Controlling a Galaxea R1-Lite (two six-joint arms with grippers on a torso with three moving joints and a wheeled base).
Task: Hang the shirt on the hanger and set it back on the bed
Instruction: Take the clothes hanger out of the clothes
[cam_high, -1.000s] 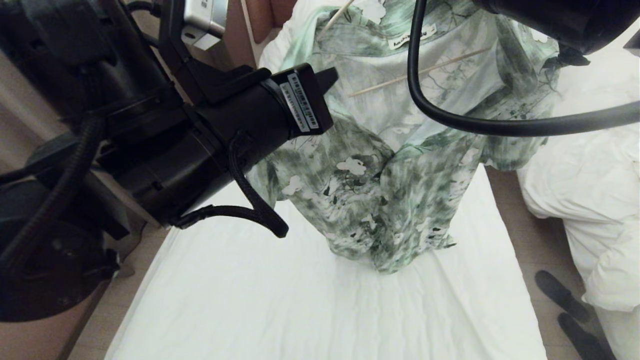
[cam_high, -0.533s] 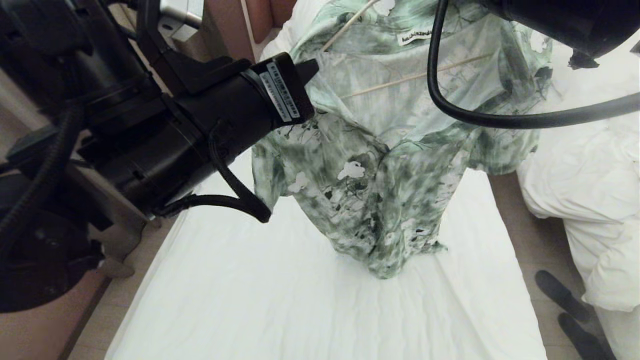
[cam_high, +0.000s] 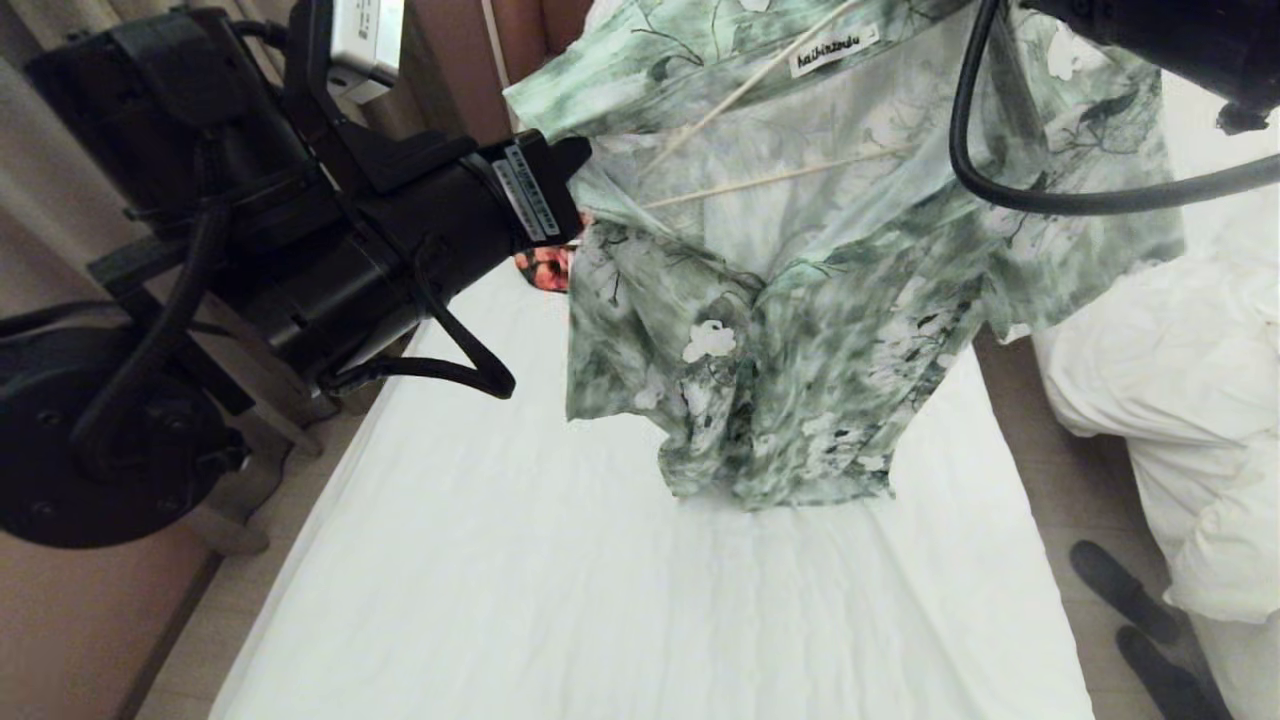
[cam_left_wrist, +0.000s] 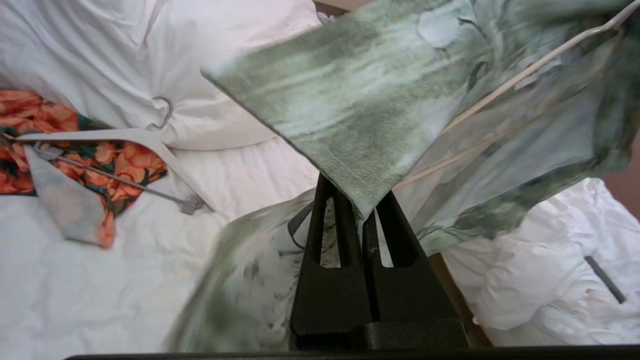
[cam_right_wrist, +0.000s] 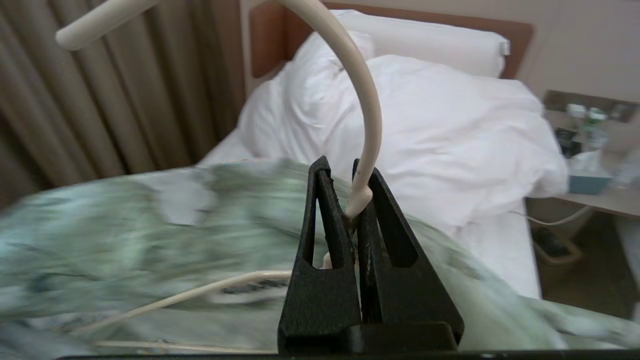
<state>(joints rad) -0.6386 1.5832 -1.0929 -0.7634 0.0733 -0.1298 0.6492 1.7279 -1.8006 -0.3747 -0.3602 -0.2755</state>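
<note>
The green and white floral shirt hangs in the air over the bed, its hem just above the sheet. The thin cream hanger shows inside the open front below the collar. My left gripper is shut on an edge of the shirt at its left side; in the head view its fingers show in front of the cloth. My right gripper, above the collar and outside the head view, is shut on the base of the hook of the hanger.
An orange-red garment with a broad white hanger lies near the pillows. A second bed with heaped bedding stands on the right, dark slippers on the floor beside it. Curtains hang on the left.
My two arms have drawn apart, the left one to the left and the right one to the right. The shirt is spread wider and its hem has risen a little off the sheet.
</note>
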